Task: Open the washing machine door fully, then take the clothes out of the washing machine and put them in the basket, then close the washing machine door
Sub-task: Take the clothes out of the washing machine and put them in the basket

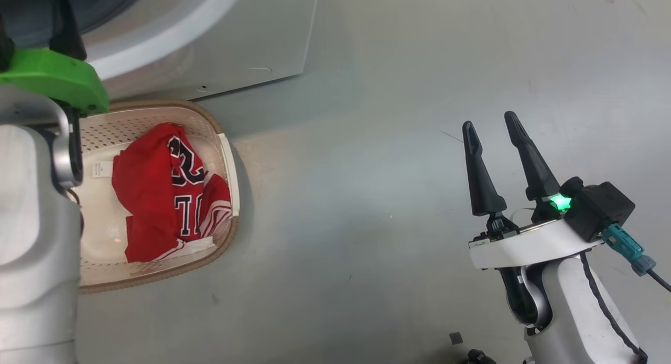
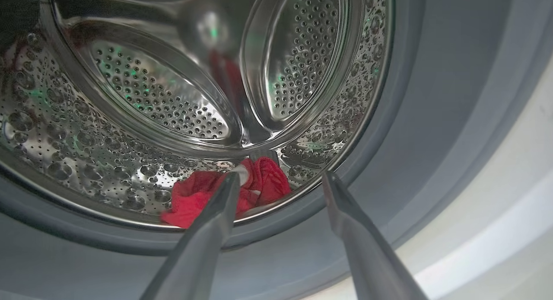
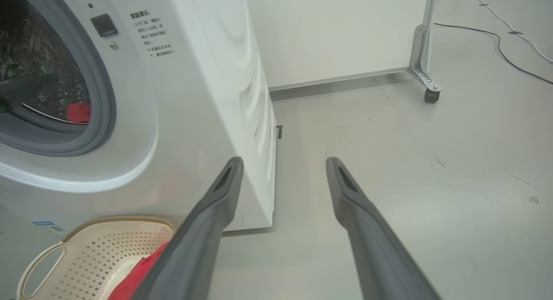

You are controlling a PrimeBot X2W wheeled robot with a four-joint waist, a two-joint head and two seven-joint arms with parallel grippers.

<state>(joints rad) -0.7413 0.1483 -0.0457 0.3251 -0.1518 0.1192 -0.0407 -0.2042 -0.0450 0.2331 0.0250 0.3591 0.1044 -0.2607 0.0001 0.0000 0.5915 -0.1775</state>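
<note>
Red in the basket, head view: a red jersey (image 1: 157, 196) is lying crumpled in the basket (image 1: 131, 124), which is sitting just below the washing machine (image 1: 236, 39) front.
Right gripper, head view: the right gripper (image 1: 489, 120) is hovering over bare floor (image 1: 367, 196), fingers spread and holding nothing, well apart from basket and machine.
Left gripper, left wrist view: the left gripper (image 2: 281, 175) is pointing into the steel drum (image 2: 129, 97), fingers wide apart with nothing between them.
Red garment, left wrist view: a red garment (image 2: 190, 200) is lying on the drum floor by the front lip, just ahead of the tips and off toward the finger on that view's left. Its long axis is running across the fingers. Whether that fingertip is touching it, I cannot tell.
Right wrist view: the right gripper is looking past the machine's side, and the garment is showing far off to its left, inside the drum.
Nearer arm: the left, by a long way. I'd judge the pick is its job, needing a sideways shift so the cloth sits between the pads.
</note>
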